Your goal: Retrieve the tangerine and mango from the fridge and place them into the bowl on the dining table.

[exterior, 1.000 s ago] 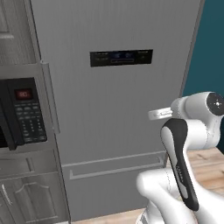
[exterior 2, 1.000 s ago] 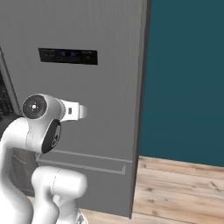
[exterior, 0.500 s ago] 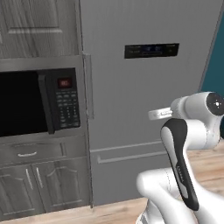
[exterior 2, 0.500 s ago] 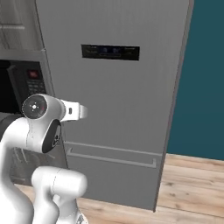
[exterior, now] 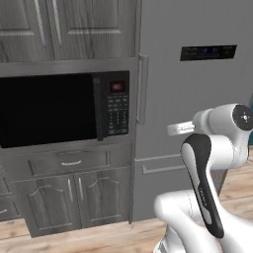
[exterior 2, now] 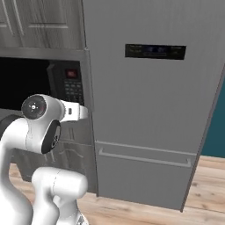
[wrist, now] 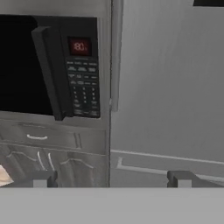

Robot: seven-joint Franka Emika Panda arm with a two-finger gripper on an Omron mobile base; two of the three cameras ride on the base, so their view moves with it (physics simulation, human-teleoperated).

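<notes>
The fridge (exterior: 197, 104) (exterior 2: 149, 110) stands shut in front of me, light grey, with a dark display panel (exterior 2: 154, 51) high on its door and a long vertical handle (exterior: 142, 89) (wrist: 114, 57) at its left edge. The tangerine and the mango are hidden. The bowl and the dining table are out of view. In the hand view my gripper (wrist: 112, 179) is open with nothing between its fingertips (wrist: 43, 178), and it faces the seam between the fridge (wrist: 170, 87) and the microwave, some way off. The arm is folded close to the base.
A black microwave (exterior: 59, 111) (exterior 2: 44, 83) (wrist: 43, 65) sits built into grey wood cabinets (exterior: 74, 197) left of the fridge. A freezer drawer (exterior 2: 145, 162) lies low on the fridge. A teal wall (exterior 2: 216, 127) is on the right, with wooden floor (exterior 2: 132, 211) below.
The whole picture has slid right as the base moved: the fridge sits further right and the microwave has come fully into view. The arm holds its folded pose, gripper still open.
</notes>
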